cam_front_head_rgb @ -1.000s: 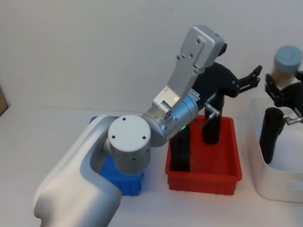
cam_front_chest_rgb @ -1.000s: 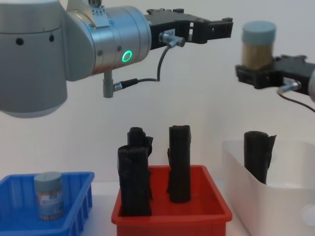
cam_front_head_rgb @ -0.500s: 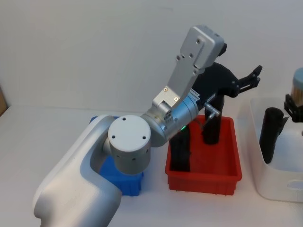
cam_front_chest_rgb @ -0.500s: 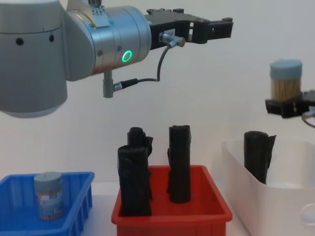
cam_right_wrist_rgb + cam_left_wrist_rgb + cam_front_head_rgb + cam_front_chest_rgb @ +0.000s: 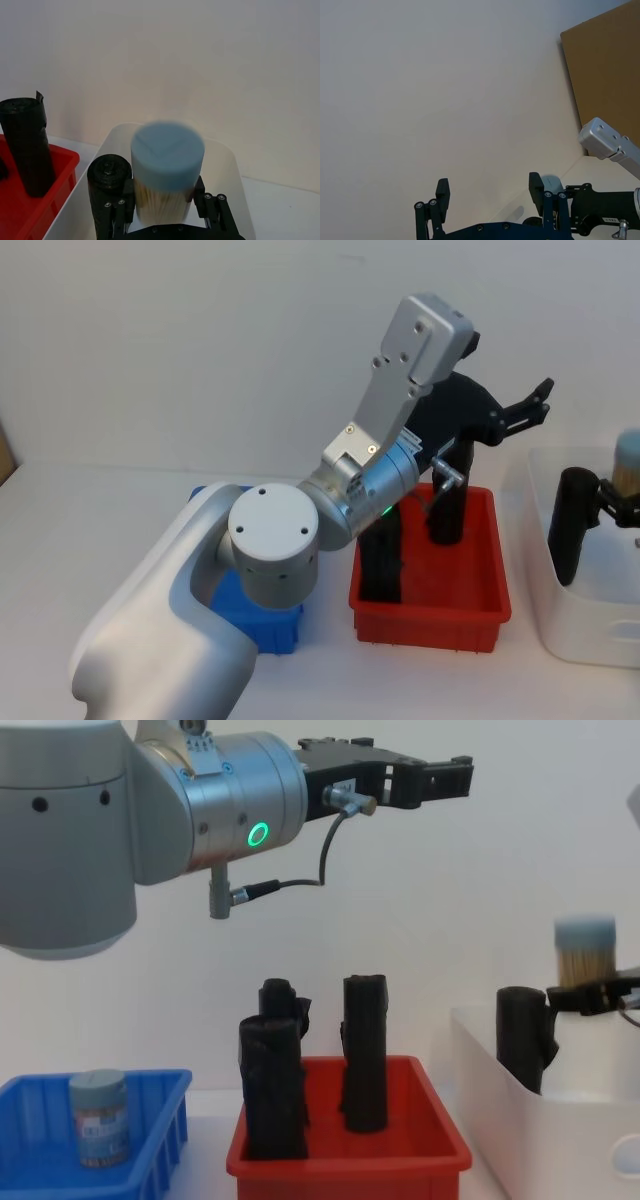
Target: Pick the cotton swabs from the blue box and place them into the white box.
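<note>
Clamping a tub of cotton swabs (image 5: pixel 585 952), the right claw (image 5: pixel 597 995) hangs half cut off above the white box (image 5: pixel 560 1120); the left claw (image 5: pixel 440 778) gapes wide, empty.

wall (image 5: pixel 200 340): plain white | tabletop (image 5: pixel 90 510): white | brown board (image 5: pixel 607 75): against wall

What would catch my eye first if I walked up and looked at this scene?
Probably the big silver left arm raised over the red bin, its left gripper open and empty in the air. Next, the right gripper holding a tub of cotton swabs above the white box, beside a black roll standing inside it.
</note>
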Controlling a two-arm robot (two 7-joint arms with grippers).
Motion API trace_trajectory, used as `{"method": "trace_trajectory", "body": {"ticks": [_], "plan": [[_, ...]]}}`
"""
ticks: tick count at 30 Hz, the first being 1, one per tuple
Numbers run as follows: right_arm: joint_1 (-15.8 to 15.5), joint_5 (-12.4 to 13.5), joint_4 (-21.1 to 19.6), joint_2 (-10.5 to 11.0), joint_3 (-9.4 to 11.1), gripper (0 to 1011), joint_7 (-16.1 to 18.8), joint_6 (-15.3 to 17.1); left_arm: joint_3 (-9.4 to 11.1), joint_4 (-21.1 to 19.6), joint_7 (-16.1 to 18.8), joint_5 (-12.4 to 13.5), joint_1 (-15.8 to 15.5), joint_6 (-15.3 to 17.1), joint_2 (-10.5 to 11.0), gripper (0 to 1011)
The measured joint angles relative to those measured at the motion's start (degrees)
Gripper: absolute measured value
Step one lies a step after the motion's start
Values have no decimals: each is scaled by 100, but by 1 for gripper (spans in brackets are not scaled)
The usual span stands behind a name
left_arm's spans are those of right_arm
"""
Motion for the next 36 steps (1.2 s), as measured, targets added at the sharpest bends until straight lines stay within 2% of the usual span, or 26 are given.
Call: {"method": "trace_trajectory", "body": {"ticks": [5,10,13,28,36], "plan": [[63,-9,135,-23,0,825,43,120,0,0,0,0,0,0,0,1004],[105,-14,223,-38,-2,957,72,201,0,0,0,0,0,0,0,1004],[121,-16,259,-44,-4,1002,84,234,0,0,0,0,0,0,0,1004],[166,-20,348,-62,-4,1001,126,276,0,0,0,0,0,0,0,1004],[173,169,332,-93,11,1001,183,-80,0,0,0,0,0,0,0,1004]]}}
